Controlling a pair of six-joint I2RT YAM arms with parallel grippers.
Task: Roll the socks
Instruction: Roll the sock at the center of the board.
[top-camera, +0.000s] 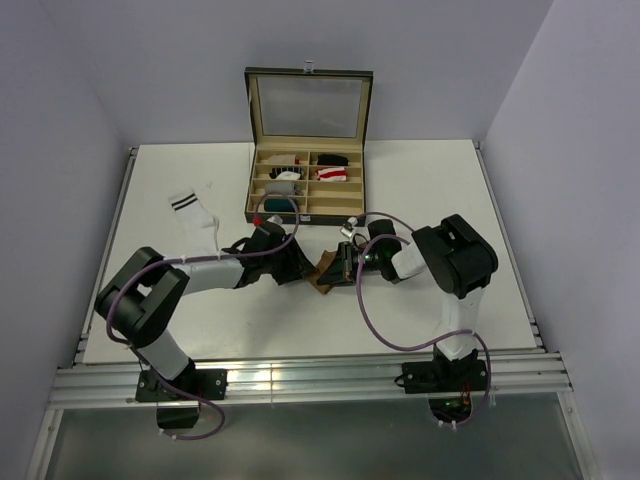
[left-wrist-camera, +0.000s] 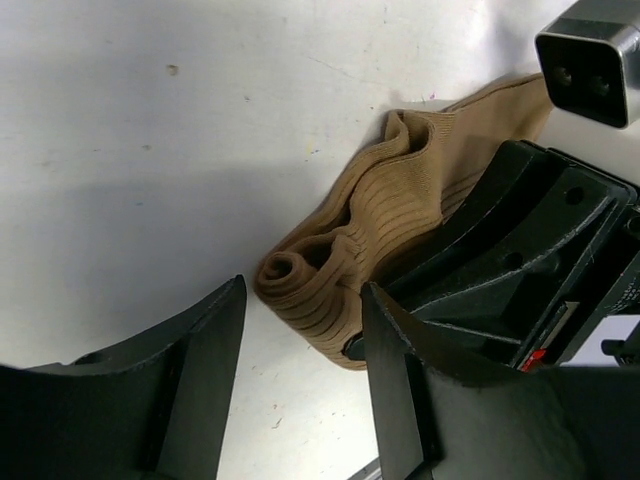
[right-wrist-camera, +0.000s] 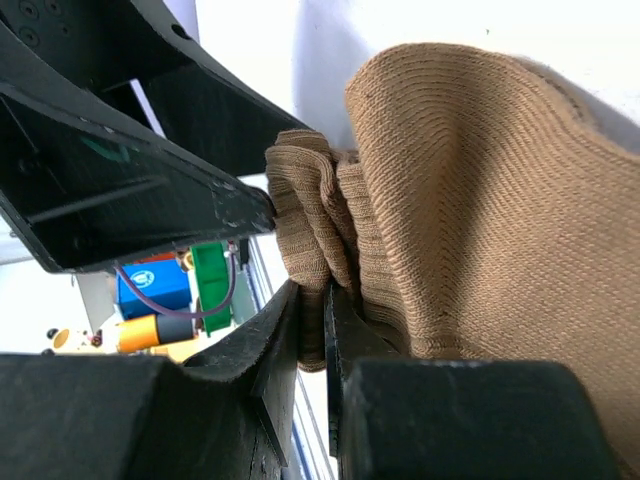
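A tan-brown sock (top-camera: 325, 272) lies on the table between my two grippers, one end curled into a small roll (left-wrist-camera: 290, 275). My right gripper (right-wrist-camera: 312, 320) is shut on a bunched fold of this sock (right-wrist-camera: 470, 190). My left gripper (left-wrist-camera: 300, 370) is half open and closing, with the rolled end between its jaws, against its right finger (left-wrist-camera: 395, 370). A white sock with two dark cuff stripes (top-camera: 197, 222) lies flat at the left. A red-and-white striped sock (top-camera: 335, 176) sits in a compartment of the box.
An open compartment box (top-camera: 306, 214) with a raised glass lid (top-camera: 308, 105) stands at the back middle. It holds black (top-camera: 335, 158), grey (top-camera: 287, 180) and teal (top-camera: 278, 204) bundles. Walls close in the table on three sides.
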